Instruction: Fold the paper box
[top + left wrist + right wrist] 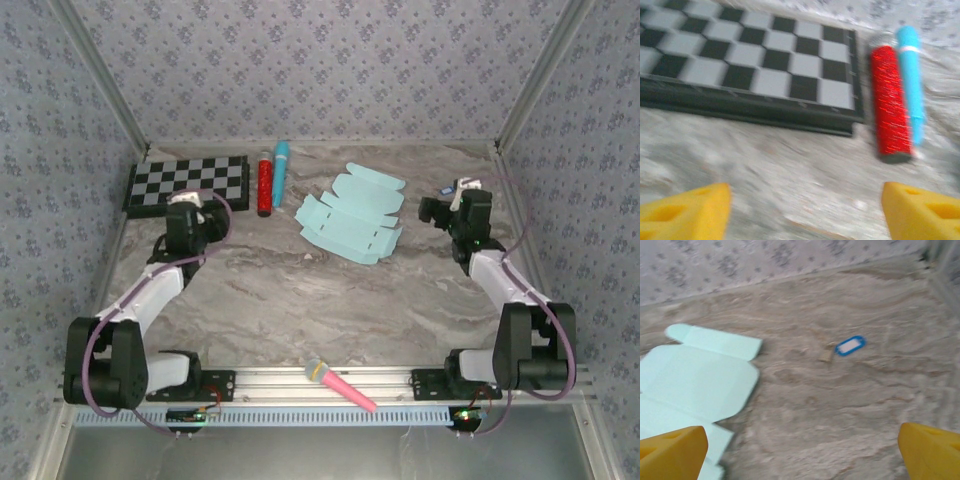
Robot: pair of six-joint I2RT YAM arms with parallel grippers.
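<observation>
Beside the paper box (695,375), the right gripper (802,452) hovers, jaws wide.

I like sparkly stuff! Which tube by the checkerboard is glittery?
The red tube, lying nearest the checkerboard; the blue tube on its far side is smooth, with no sparkle.

On grey marbled bench (790,170): flat black-and-white checkerboard with black rim (755,65); just right of it, red glittery cylinder (888,100) beside cyan marker-like tube (911,80). Yellow wedge-shaped fingers (685,210) spread wide below.
</observation>
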